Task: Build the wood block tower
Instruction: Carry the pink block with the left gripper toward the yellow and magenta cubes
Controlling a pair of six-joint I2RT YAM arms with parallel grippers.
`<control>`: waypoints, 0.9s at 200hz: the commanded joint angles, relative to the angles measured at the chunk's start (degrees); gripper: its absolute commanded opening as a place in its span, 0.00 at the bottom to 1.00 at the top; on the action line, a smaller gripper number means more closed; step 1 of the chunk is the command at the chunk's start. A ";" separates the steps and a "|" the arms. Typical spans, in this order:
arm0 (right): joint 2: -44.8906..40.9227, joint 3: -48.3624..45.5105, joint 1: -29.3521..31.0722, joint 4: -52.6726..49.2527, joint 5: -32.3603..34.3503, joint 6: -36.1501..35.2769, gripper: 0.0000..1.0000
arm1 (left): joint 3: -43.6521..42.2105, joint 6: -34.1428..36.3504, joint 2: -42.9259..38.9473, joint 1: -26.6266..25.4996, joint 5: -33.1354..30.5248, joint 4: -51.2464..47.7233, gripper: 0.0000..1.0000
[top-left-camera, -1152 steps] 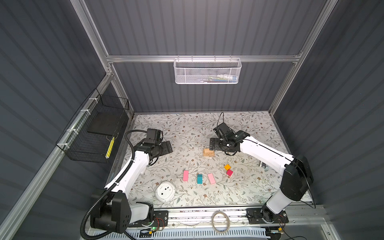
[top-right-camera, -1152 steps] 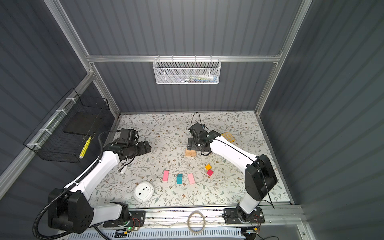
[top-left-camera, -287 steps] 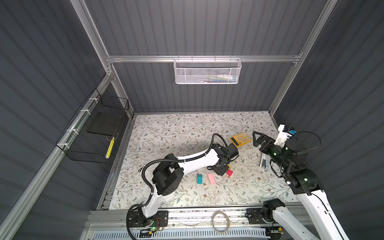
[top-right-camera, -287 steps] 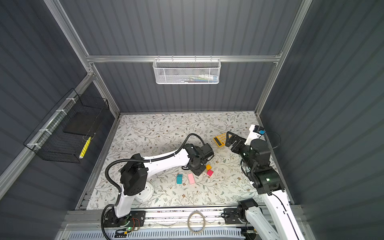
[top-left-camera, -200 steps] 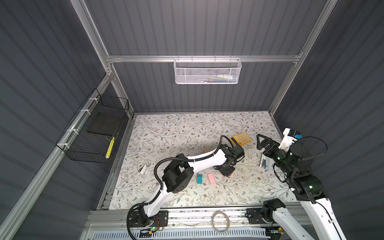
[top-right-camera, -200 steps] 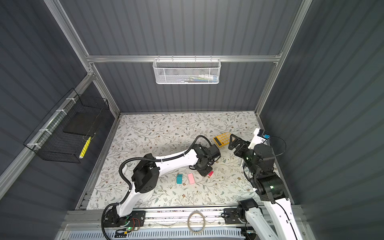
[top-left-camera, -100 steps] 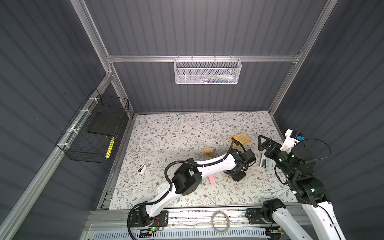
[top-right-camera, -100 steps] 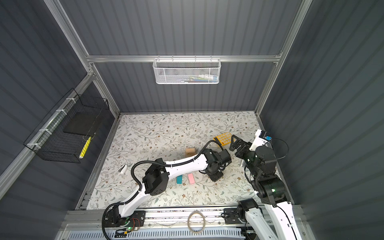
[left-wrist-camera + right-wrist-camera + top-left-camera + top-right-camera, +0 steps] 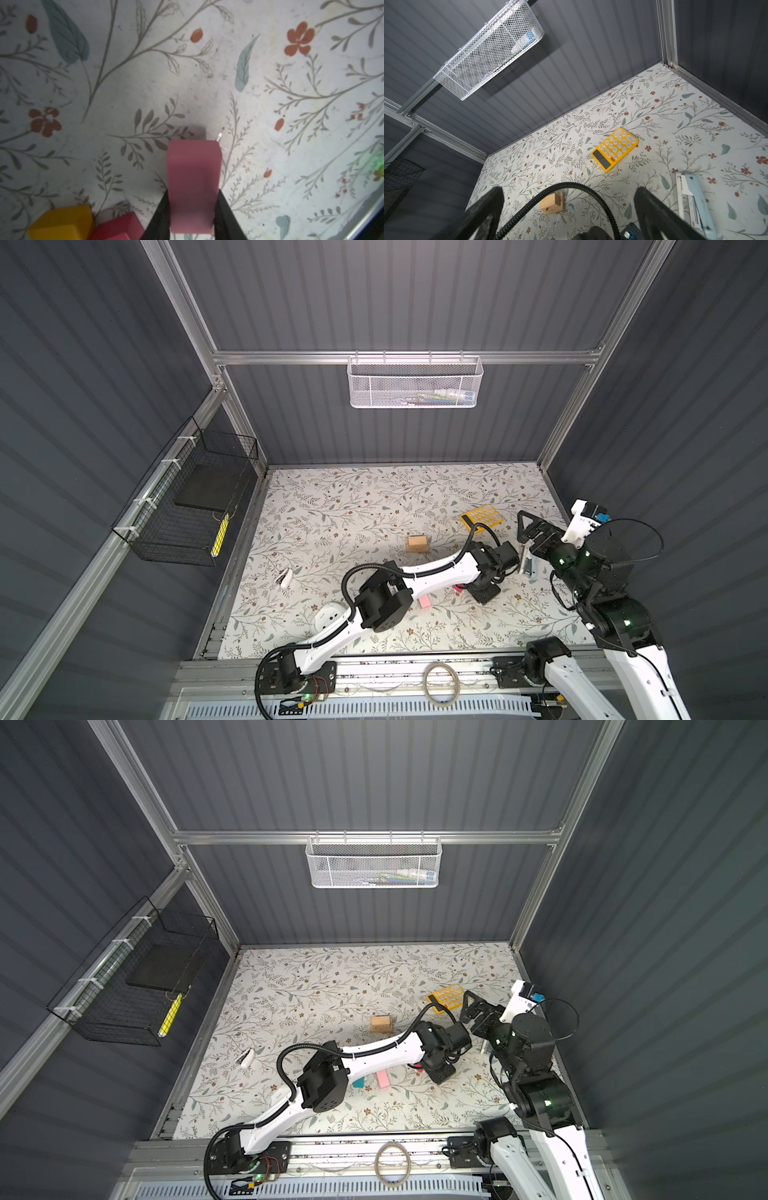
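Note:
My left gripper [image 9: 192, 207] is shut on a pale pink slab [image 9: 193, 182], which sticks out past the fingertips just over the floral mat. The orange cube [image 9: 62, 222] and magenta-red cube [image 9: 116, 228] lie beside it. In both top views the left gripper [image 9: 484, 593] [image 9: 440, 1073] reaches far right across the mat. A tan wood stack [image 9: 417, 544] [image 9: 381, 1024] [image 9: 552, 202] stands mid-mat. Another pink slab [image 9: 424, 602] [image 9: 383, 1079] and the teal block [image 9: 358, 1082] lie by the arm. My right gripper [image 9: 523, 526] [image 9: 569, 193] hangs open and empty at the right edge.
A yellow calculator [image 9: 482, 517] [image 9: 614, 151] lies behind the left gripper. A pale blue tool [image 9: 528, 566] [image 9: 693, 199] rests near the right wall. A white round device [image 9: 328, 612] shows under the left arm, and a small white object [image 9: 284, 577] lies left. A white mesh basket [image 9: 413, 383] hangs on the back wall.
The left arm has swung right across the mat with the pink slab, passing the cubes. The right gripper has risen and moved far to the right and stayed open.

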 commanded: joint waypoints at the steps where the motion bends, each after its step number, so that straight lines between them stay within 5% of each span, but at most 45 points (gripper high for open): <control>1: -0.31 -0.40 -0.22 0.20 0.08 -0.26 0.99 | 2.25 1.67 2.33 -0.25 -2.57 -0.65 0.23; 100: -0.30 -0.57 -0.22 0.61 -0.49 -0.16 0.99 | 4.65 5.77 5.43 0.27 -10.77 -0.65 0.51; 180: 0.87 -0.75 -0.26 1.66 -1.86 0.04 0.99 | 4.72 7.82 5.04 2.30 -14.23 2.80 0.53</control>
